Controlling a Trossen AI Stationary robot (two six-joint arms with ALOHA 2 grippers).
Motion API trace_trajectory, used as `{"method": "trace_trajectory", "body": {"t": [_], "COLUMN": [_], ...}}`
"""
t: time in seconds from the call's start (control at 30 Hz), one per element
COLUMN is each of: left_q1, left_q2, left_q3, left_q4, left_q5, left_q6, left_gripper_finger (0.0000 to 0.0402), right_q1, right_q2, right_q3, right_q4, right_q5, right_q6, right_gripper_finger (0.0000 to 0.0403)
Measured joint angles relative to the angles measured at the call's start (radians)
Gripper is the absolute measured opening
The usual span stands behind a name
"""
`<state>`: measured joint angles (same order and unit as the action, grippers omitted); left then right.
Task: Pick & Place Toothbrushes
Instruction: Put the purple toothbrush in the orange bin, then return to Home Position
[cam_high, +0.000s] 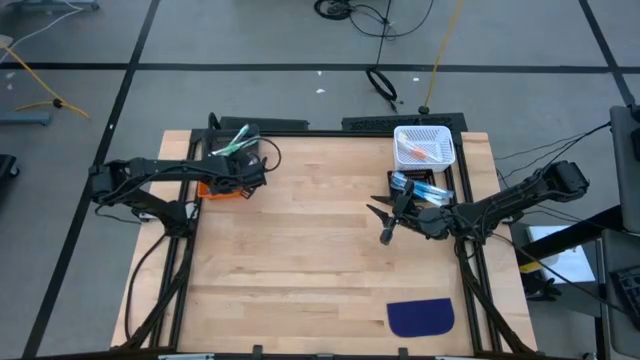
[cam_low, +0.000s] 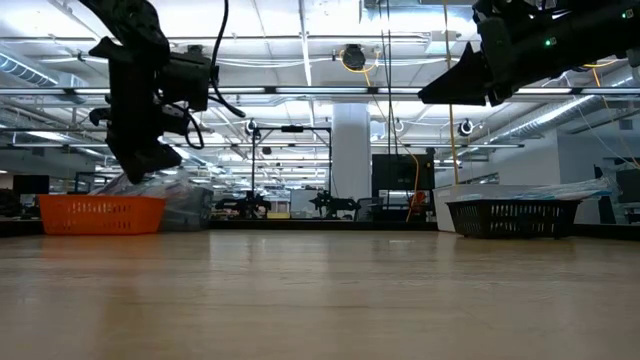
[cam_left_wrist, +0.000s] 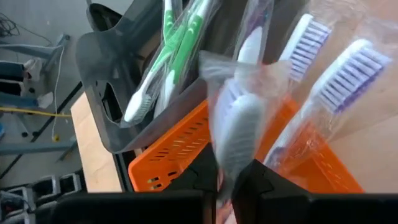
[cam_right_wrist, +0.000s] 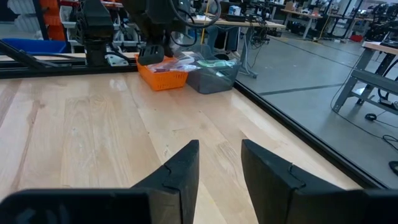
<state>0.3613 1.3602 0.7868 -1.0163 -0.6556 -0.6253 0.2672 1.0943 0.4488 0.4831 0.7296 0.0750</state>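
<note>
The left gripper (cam_high: 247, 180) hangs over the orange slatted plastic basket (cam_high: 213, 189) at the table's ten o'clock corner. In the left wrist view its fingers pinch the end of a white toothbrush in a clear crinkled wrapper (cam_left_wrist: 239, 121), whose long axis runs straight out from the fingertips and over the basket's rim. Beside it lie two more wrapped white toothbrushes with purple-striped bristles (cam_left_wrist: 348, 78) inside the basket, and just beyond stands a dark grey plastic bin (cam_high: 236, 139) holding green-and-white toothbrushes (cam_left_wrist: 163, 56). The held brush is right above its basket, so the release needs only a short drop, I judge.

The right gripper (cam_high: 388, 222) hovers over bare wood near the table's middle, towards three o'clock, its fingers standing apart with nothing between them. The nearest sorted stock, blue-accented wrapped toothbrushes in a black basket (cam_high: 421, 186), lies just behind it at its one o'clock, with a white mesh basket (cam_high: 424, 145) holding orange-accented brushes further on. The right arm is far nearer to these.

I can read no brand, label or writing anywhere.
</note>
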Motion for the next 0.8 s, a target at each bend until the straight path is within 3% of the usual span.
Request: {"method": "trace_trajectory", "body": {"t": [0.47, 0.8], "left_q1": [-0.001, -0.022], "left_q2": [-0.005, -0.084], "left_q3": [0.002, 0.084], "left_q4": [-0.004, 0.003], "left_q5": [0.028, 0.026], "left_q6": [0.046, 0.105], "left_gripper_finger": [0.0178, 0.0205], "right_q1": [0.000, 0.000], "right_q2": [0.000, 0.000], "right_q3": [0.000, 0.000], "right_q4": [-0.003, -0.004], "right_q5": [0.001, 0.002], "right_q6": [-0.001, -0.001], "right_gripper_finger": [0.0110, 0.0110]}}
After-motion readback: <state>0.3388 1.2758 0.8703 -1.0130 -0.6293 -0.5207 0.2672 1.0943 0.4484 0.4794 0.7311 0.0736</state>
